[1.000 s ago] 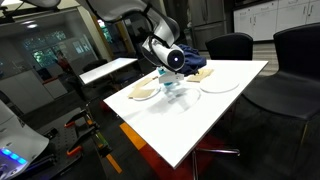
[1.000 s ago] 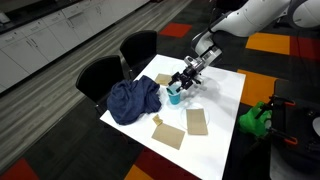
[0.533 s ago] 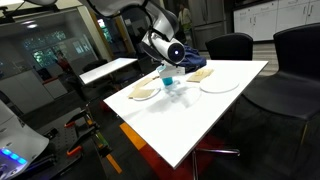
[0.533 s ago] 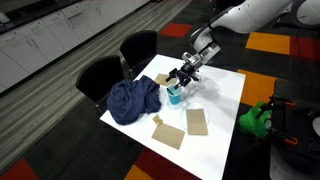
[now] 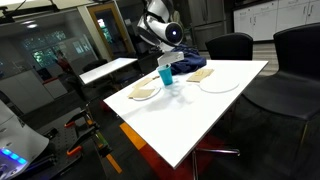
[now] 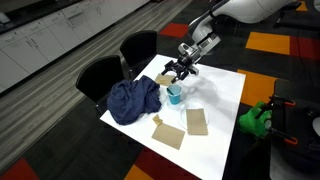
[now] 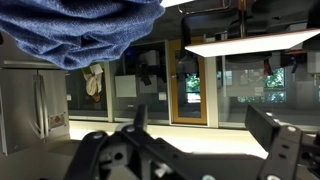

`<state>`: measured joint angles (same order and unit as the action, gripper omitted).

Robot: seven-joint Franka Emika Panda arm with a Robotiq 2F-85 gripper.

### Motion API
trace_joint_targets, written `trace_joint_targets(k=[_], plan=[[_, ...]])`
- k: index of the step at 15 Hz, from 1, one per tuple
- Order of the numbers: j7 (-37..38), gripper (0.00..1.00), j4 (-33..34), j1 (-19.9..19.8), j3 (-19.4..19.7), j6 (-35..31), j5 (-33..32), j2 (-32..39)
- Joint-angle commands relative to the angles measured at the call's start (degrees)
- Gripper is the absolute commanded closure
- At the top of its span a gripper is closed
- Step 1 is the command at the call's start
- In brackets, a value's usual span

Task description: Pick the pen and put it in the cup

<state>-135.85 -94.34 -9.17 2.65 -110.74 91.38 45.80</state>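
Note:
The small bright blue cup stands on the white table, next to the blue cloth; it also shows in the other exterior view. A thin dark stick that looks like the pen leans out of the cup's top; it is too small to be sure. My gripper hangs above the cup and apart from it, and is seen from the other side too. In the wrist view the jaws are spread with nothing between them. The cup does not show there.
A crumpled blue cloth lies at the table's back, and shows in the wrist view. A white plate and a small white dish lie near the cup. Tan cards lie in front. Black chairs stand around.
My gripper has risen from just over the cup to well above it. The cup has stayed in place on the table.

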Motion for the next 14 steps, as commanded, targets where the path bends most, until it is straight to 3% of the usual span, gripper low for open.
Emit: trace_joint_targets(k=[1,10,13,14], plan=[[0.7,0.00,-5.3,0.5,0.9,1.8,-2.4,-7.1],[6.6,0.00,-13.3,0.9,1.4,1.6,-8.8,-19.8],[7.8,0.00,-14.2,0.8,1.4,1.8,-10.4,-21.9],[6.2,0.00,-11.5,0.6,1.0,1.2,-9.0,-18.7]])
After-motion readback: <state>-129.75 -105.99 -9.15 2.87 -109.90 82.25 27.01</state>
